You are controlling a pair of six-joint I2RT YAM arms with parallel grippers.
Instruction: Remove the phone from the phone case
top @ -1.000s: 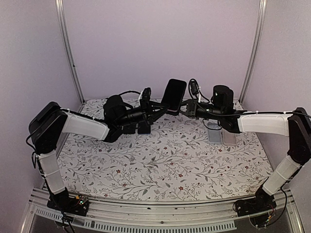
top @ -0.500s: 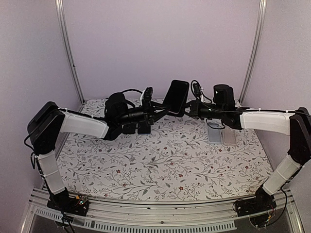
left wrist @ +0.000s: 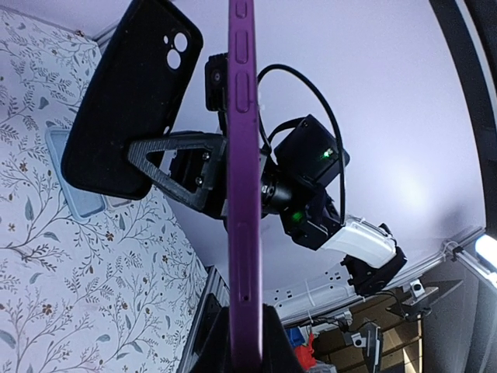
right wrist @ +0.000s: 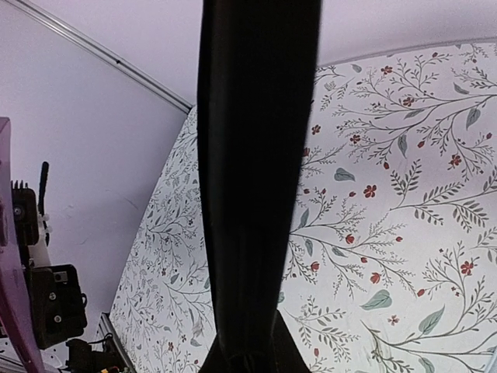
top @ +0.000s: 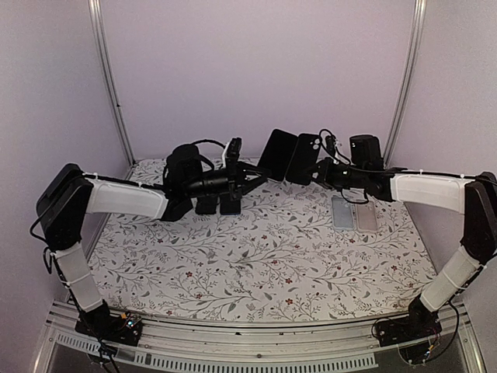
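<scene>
The purple-edged phone [left wrist: 242,194] stands clear of its case, in the air over the far middle of the table [top: 256,264], long axis near upright and top leaning slightly right. The left gripper [top: 260,172] is clamped tight on its lower end. Just beside it, apart, the black phone case [top: 302,158] is equally upright, camera cutout uppermost, its lower end pinched in the closed right gripper [top: 317,172].

Black case [left wrist: 132,93] is hanging empty and tilting in the air. Purple phone [left wrist: 242,186] is standing upright just beside it, not touching.
</scene>
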